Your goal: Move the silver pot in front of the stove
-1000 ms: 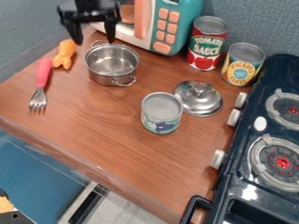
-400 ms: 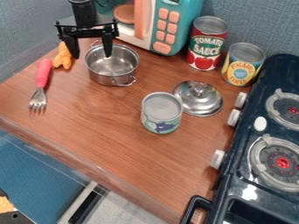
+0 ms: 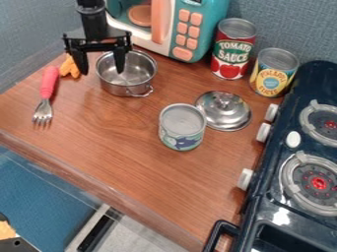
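The black gripper (image 3: 102, 70) hangs at the upper left, open, its two fingers spread across the pot's left wall. One finger is over the pot's inside and the other is out to its left. The silver pot (image 3: 125, 86) stands upright on the wooden counter, its near handle pointing toward the lower right. At the right edge is the dark stove (image 3: 272, 195), with white knobs along its left side.
A silver lid (image 3: 224, 111) lies beside a grey-topped can (image 3: 182, 134) mid-counter. Behind stand a tomato sauce can (image 3: 233, 49), a pineapple can (image 3: 272, 73) and a toy microwave (image 3: 199, 29). A pink-handled fork (image 3: 46, 93) and an orange toy (image 3: 70, 67) lie left.
The gripper has come almost straight down at the pot's left wall. The pot and the other objects have stayed put.
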Robot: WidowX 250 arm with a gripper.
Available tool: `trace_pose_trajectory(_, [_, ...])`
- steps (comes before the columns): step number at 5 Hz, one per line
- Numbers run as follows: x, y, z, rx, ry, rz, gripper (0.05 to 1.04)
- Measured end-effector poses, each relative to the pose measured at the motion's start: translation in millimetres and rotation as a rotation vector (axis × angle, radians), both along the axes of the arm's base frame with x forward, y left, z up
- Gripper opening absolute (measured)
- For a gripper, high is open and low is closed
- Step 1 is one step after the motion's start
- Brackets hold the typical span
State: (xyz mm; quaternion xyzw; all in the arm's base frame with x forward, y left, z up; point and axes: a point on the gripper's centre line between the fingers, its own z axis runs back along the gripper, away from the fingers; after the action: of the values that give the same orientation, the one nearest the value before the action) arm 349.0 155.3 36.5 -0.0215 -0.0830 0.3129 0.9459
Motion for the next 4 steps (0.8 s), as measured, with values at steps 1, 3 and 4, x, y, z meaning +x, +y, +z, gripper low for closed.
trace_pose_trajectory(1, [0.9, -2.6, -8.4, -0.017, 0.006, -0.005, 0.964])
trace_pose_trajectory(3, [6.7, -3.4, -10.8, -0.014, -0.026, -0.045, 0.379])
trace_pose_trajectory(4, [7.8, -2.9, -11.0, 0.022, -0.017, -0.047, 0.152])
